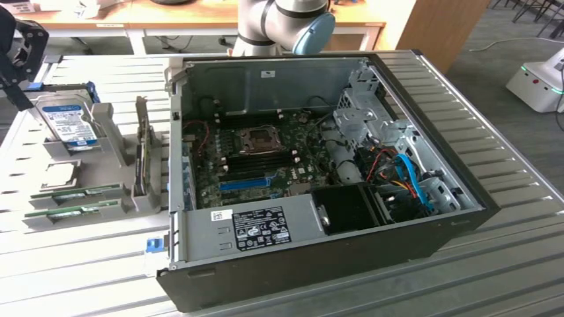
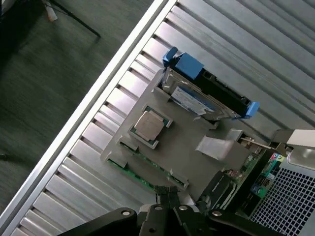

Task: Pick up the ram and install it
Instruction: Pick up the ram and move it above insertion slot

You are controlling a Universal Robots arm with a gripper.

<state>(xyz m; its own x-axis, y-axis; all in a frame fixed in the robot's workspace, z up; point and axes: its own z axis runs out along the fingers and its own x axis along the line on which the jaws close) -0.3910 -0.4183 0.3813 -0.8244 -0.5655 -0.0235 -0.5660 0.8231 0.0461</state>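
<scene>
The ram (image 1: 78, 194) (image 2: 132, 173) is seen standing on edge in a slot at the near end of a grey holder (image 1: 105, 132) (image 2: 187, 142), with a second green stick (image 1: 63, 213) slotted just beside it. Neither stick is touched or gripped. On the same holder a CPU (image 1: 57, 175) (image 2: 149, 126) is laid flat near the sticks, and beyond it a hard drive (image 1: 70, 122) (image 2: 194, 98) with a blue label is propped up, tilted. A card (image 1: 141, 152) is held on edge along the holder's side facing the case.

The gripper (image 1: 18, 99) (image 2: 170, 194) is held above the holder, at the exterior view's left. Its black fingers are pressed together with nothing between them, and no contact with any part can be made out.

The holder is set on a slatted metal table (image 1: 88, 264) (image 2: 236, 34). To the exterior view's right of it an open case (image 1: 308, 264) is laid on its side, so that the motherboard (image 1: 264, 158) is exposed, with a blue slot (image 1: 242, 183) near its front edge. The arm (image 1: 282, 26) is seen behind the case.
</scene>
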